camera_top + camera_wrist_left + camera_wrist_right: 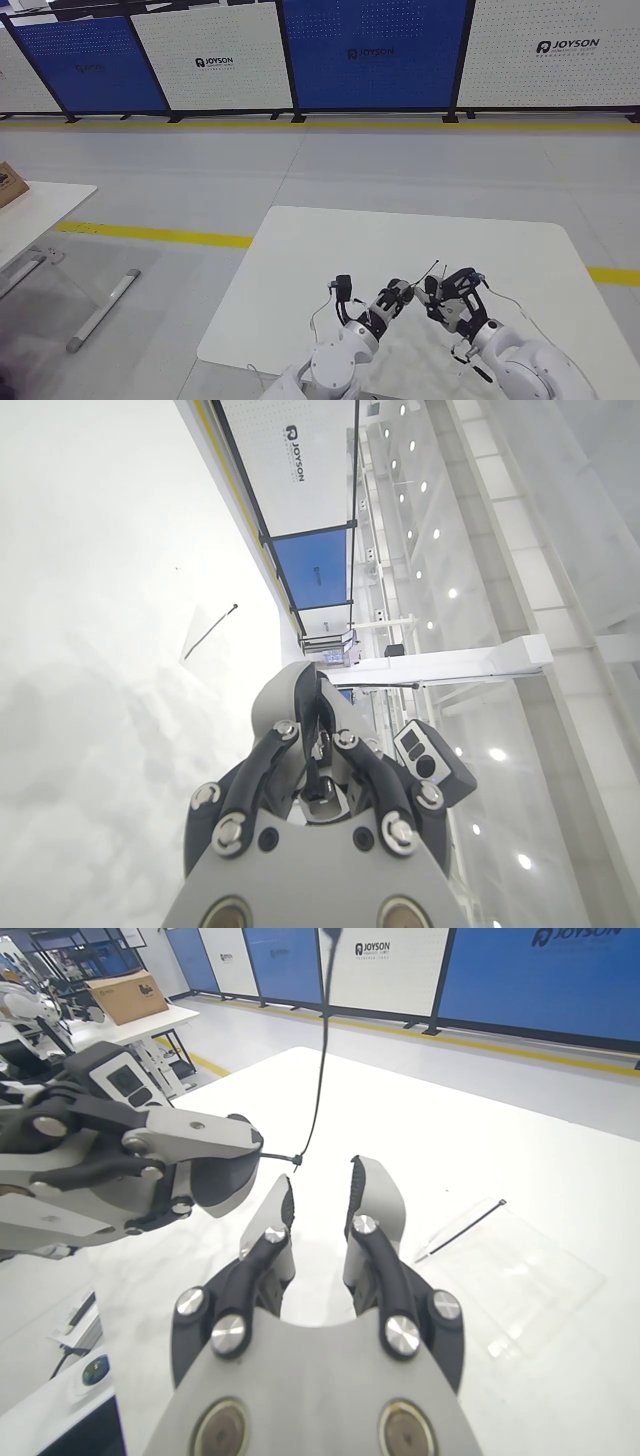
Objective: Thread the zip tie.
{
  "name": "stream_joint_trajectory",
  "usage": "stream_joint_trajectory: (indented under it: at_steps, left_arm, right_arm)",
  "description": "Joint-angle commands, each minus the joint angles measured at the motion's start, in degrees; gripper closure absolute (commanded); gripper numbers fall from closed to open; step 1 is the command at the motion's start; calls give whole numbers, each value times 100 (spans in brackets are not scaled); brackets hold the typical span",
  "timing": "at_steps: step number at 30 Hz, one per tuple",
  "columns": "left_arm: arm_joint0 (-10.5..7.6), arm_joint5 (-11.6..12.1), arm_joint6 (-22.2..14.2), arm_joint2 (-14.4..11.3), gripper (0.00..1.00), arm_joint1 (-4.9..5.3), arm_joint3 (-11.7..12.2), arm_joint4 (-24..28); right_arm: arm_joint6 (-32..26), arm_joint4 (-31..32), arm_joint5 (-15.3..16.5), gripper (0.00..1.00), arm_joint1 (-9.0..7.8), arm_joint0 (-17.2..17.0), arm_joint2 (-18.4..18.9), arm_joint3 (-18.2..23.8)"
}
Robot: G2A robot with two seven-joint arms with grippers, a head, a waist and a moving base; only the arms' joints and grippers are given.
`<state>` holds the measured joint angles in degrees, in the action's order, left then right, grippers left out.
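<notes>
Left gripper (255,1155) clamped on zip tie (317,1078) just beside head (297,1161); a second tie's strap (325,1028) arcs away from head, tip already through it. Right gripper (321,1170) partly open, empty, just beside head. Next, I'd say: pinch tip poking out of head, keep head still, pull strap through.

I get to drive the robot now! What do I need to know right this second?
Left gripper: shut on the held zip tie, with a second tie's strap rising from its head.
Right gripper: open, holding nothing, close by the left gripper.
Spare zip tie: flat on a clear sheet on the table.
Done: one tie gripped.
Left: the tip is through the head, but the strap is yet to be pulled through.
</notes>
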<state>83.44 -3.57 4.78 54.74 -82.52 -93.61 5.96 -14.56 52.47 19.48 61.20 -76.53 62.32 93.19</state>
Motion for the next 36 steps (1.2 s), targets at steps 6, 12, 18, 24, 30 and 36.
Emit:
stream_joint_trajectory:
  at_steps: [6, 12, 18, 24, 30, 36]
  left_arm:
    - [-7, -12, 29, -49, 100, 0, 13, -54]
    - [-16, -7, 41, -63, 100, 1, 18, -60]
    - [-20, 4, 44, -78, 100, 4, 19, -82]
    - [-24, 13, 58, -79, 100, 6, 28, -79]
    - [-6, 38, 81, -86, 100, 12, 23, -116]
    - [16, 56, 81, -95, 100, 19, 9, -155]
  right_arm:
    - [-28, -45, 0, 80, -24, 26, -44, 2]
    - [-89, -81, 0, 82, -47, 71, -108, 2]
    - [-92, -119, 0, 83, -67, 97, -124, 5]
    - [-108, -141, 0, 85, -76, 124, -147, 5]
    - [-93, -162, 0, 93, -83, 132, -155, 10]
    - [-72, -179, 0, 100, -89, 137, -159, -6]
